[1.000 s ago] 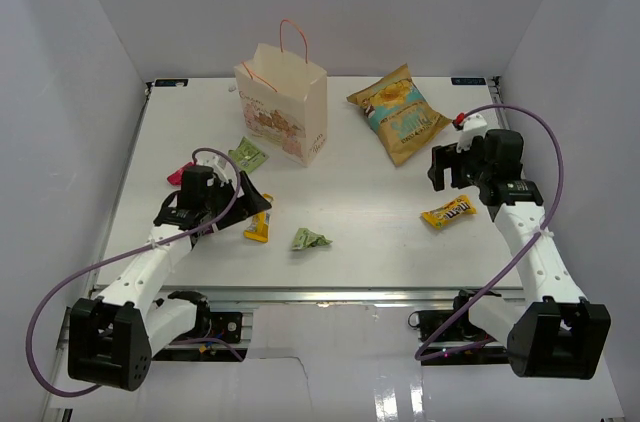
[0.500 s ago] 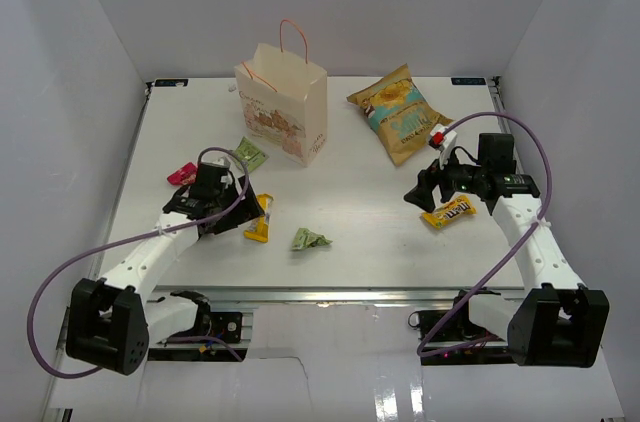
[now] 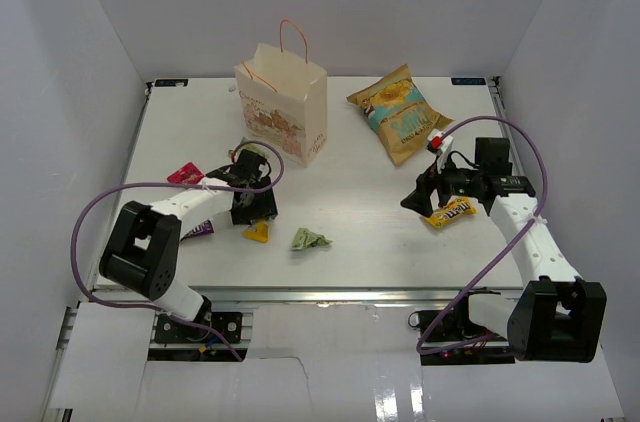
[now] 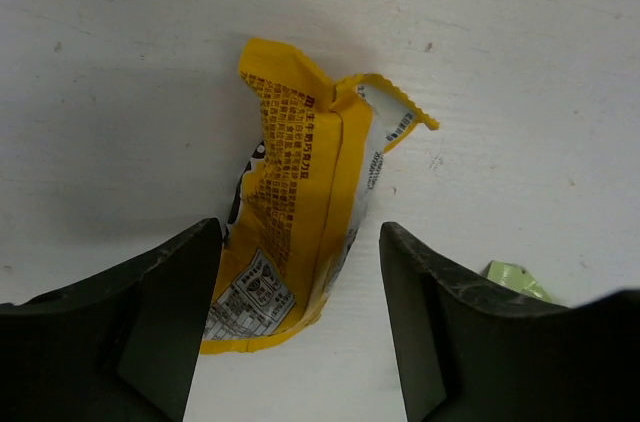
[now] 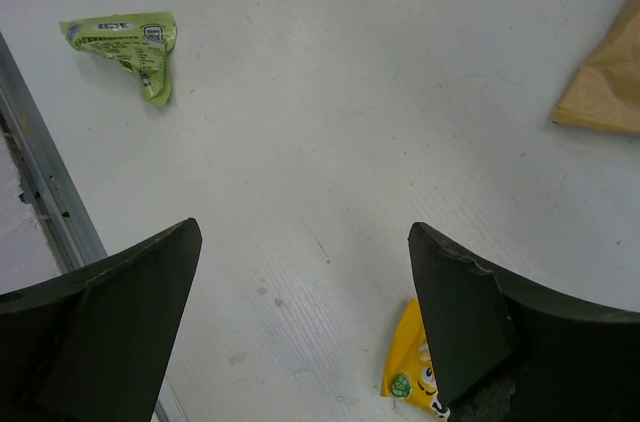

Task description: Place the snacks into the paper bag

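The cream paper bag (image 3: 283, 107) stands upright at the back. The yellow-and-teal crisp bag (image 3: 400, 114) lies to its right. My left gripper (image 3: 258, 210) is open and low over the orange bar (image 3: 258, 232). In the left wrist view the bar (image 4: 300, 212) lies between the spread fingers of the gripper (image 4: 298, 242). My right gripper (image 3: 418, 200) is open, with the yellow candy pack (image 3: 449, 211) just by its right finger. The pack's corner (image 5: 415, 372) shows beside the gripper (image 5: 305, 232). A green packet (image 3: 310, 239), a red one (image 3: 184, 176) and a purple one (image 3: 200, 227) lie loose.
White walls close in the table (image 3: 350, 172) on three sides. The metal front rail (image 3: 320, 294) runs along the near edge. The green packet (image 5: 125, 42) and a corner of the crisp bag (image 5: 605, 82) show in the right wrist view.
My left gripper has come down over the orange bar, uncovering the purple packet. My right gripper has moved leftward to the yellow candy pack.
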